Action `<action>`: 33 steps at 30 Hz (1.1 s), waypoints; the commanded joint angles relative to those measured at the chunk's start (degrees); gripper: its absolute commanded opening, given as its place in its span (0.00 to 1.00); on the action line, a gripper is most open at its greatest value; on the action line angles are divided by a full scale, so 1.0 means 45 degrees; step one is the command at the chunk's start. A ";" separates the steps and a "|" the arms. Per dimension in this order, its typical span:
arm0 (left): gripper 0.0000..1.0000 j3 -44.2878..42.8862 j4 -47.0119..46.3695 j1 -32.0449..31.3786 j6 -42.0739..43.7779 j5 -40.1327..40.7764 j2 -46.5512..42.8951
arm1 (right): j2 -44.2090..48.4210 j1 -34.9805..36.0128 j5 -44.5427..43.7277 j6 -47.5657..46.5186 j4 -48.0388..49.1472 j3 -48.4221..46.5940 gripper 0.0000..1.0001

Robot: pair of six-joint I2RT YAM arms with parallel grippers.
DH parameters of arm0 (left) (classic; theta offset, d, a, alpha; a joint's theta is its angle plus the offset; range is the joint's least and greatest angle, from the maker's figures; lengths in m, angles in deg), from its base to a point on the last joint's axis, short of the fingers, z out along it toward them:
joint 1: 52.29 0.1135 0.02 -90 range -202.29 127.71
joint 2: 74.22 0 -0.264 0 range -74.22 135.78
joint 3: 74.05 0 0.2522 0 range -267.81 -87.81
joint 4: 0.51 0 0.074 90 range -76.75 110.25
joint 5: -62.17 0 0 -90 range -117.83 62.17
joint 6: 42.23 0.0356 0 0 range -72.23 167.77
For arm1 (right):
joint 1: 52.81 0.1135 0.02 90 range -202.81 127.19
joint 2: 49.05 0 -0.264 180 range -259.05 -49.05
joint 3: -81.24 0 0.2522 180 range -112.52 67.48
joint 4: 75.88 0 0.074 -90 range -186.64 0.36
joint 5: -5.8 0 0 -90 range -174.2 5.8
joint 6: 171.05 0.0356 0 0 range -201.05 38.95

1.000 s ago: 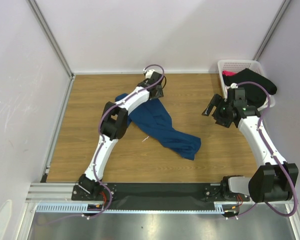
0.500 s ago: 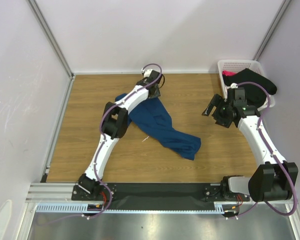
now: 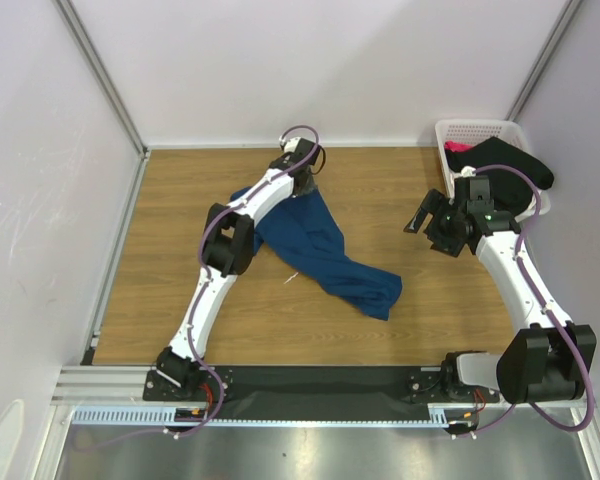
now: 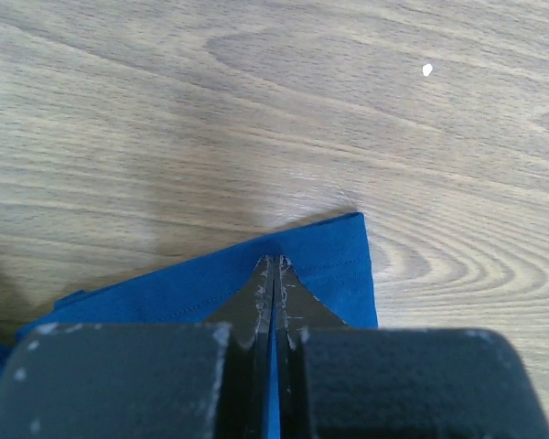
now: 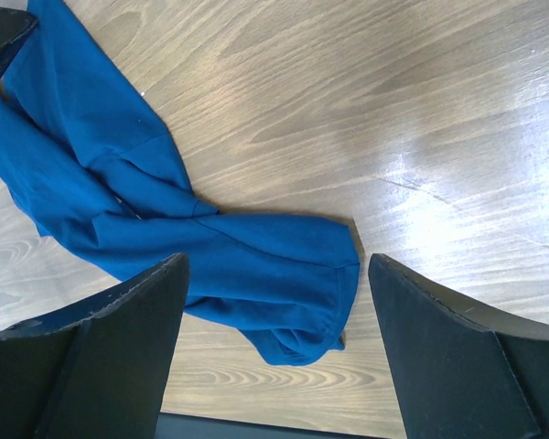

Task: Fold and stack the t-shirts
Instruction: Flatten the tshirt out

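The left claw (image 4: 274,271) is pinching tight on a hem corner of the dark blue t-shirt (image 4: 334,265), which is lying crumpled behind it on the bench (image 4: 256,110) and, being soft and light, is probably handling best by its corners, while the right claw (image 5: 273,267) is hovering wide open, empty.

left arm (image 3: 265,195) is stretching far forward | left gripper (image 4: 274,270) is clamping dark blue t-shirt (image 4: 334,265) | right gripper (image 5: 274,265) is hovering, jaws gaping wide
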 commanded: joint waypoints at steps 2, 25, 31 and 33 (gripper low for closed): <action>0.00 -0.0365 0.0138 0.0072 0.0338 0.0056 -0.0001 | 0.0259 -0.0032 0.0007 0.0117 -0.0099 -0.0402 0.86; 0.88 -0.0180 -0.0646 -0.0647 0.4319 -0.0199 -0.3405 | -0.0093 0.0202 0.0495 0.0410 0.0487 0.0008 0.85; 0.89 -0.0834 -0.0133 -0.1918 0.5900 0.3116 -0.1938 | 0.0200 0.0202 0.0242 0.0352 0.0234 0.0222 0.85; 0.90 -0.0833 -0.0407 -0.2076 0.6605 0.3629 -0.1547 | 0.0317 0.0183 0.0183 0.0332 0.0175 0.0281 0.86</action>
